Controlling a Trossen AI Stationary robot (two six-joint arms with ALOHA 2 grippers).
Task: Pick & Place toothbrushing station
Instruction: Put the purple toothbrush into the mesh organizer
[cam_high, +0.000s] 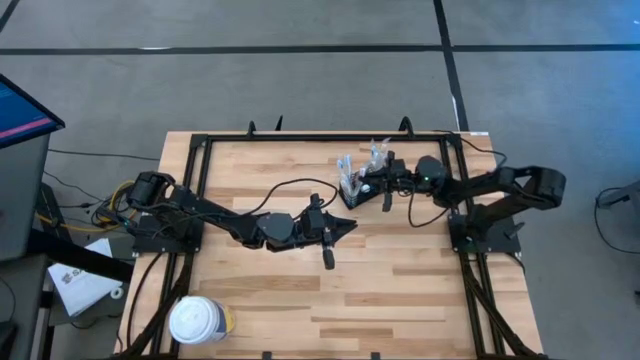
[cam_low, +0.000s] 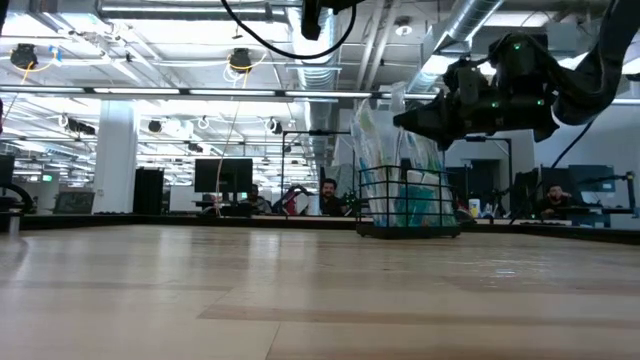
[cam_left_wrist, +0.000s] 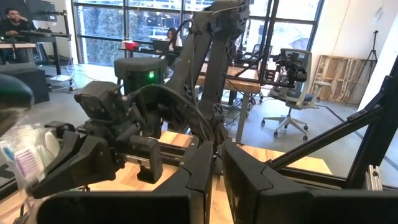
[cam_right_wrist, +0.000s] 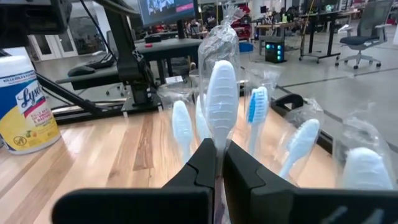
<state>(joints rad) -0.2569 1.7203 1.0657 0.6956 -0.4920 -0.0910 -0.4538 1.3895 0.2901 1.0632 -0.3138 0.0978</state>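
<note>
the caddy (cam_high: 352, 190) sits at the table's (cam_high: 400, 290) far right-centre. the right gripper (cam_right_wrist: 219, 163) is closed beside a wrapped toothbrush (cam_right_wrist: 222, 102) standing in it; next it opens, then closes again. the left gripper (cam_high: 327, 238) waits mid-table, nearly closed, empty.

In the right wrist view the caddy is hidden below the right gripper (cam_right_wrist: 219, 163), so only wrapped toothbrush (cam_right_wrist: 222, 102) heads show. The tub (cam_right_wrist: 23, 102) is cut off at that picture's edge. From above, the brushes (cam_high: 360, 165) are too small to tell apart.
</note>
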